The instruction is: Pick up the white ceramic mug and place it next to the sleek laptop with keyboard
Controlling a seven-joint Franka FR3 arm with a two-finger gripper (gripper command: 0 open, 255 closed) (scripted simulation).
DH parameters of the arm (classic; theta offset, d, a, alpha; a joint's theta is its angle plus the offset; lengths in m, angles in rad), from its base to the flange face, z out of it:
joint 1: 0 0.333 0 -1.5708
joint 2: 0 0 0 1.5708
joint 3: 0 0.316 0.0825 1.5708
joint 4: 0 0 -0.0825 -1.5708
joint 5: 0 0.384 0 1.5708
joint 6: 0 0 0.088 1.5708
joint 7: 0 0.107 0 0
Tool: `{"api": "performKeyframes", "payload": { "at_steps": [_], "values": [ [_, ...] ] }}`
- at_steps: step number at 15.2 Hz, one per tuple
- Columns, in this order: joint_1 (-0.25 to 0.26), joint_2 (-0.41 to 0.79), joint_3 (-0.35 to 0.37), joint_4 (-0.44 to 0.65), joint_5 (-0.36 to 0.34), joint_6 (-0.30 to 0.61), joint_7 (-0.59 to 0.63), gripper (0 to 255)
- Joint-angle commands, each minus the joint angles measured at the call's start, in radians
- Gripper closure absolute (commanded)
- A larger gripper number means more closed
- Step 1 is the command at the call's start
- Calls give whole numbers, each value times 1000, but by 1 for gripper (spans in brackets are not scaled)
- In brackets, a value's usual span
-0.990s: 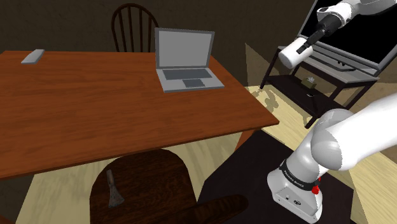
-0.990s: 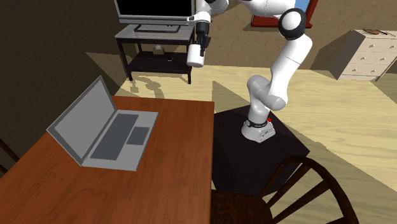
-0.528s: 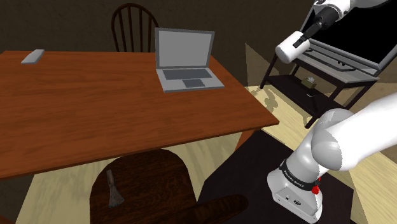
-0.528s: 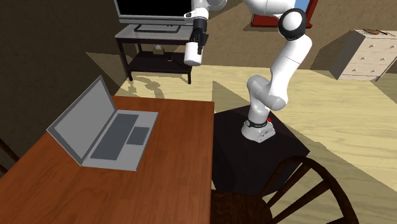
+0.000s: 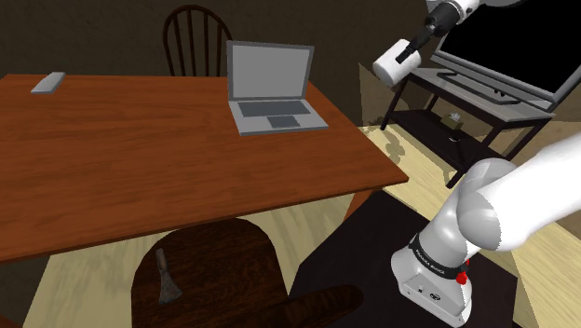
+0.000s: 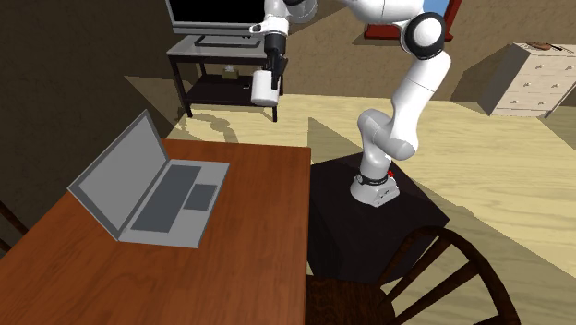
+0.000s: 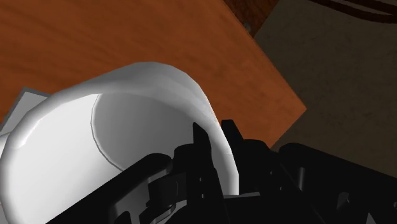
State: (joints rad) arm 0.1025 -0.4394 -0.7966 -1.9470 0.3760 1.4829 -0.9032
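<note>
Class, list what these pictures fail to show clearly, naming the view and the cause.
- Flat grey item on the table's far corner, shoulder view: too small to identify.
- Thing on the near chair, shoulder view: dim, too small to name.
- Arm, shoulder view: middle links cut off by the picture's edges.
- Mug, wrist view: partly covered by the gripper.

White arm [image 6: 420,88]: fat rounded glossy links, grey joint caps. Just above the black box stand [image 6: 343,238] sits a white base collar and a black ring [image 5: 436,265] with tiny white lettering, red dot [image 5: 463,276] beside. Blue patch [image 6: 446,9] far up from stand. Gripper [image 6: 271,70] all black, blocky.
</note>
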Motion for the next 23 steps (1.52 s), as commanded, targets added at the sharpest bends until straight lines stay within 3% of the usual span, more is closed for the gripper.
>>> {"api": "performKeyframes", "payload": {
  "at_steps": [1, 8, 23],
  "values": [
    [17, 16, 28, -7, 25, 38, 28, 255],
    [87, 105, 106, 12, 114, 146, 107, 255],
    [78, 107, 95, -175, 123, 301, 0, 255]
  ]
}}
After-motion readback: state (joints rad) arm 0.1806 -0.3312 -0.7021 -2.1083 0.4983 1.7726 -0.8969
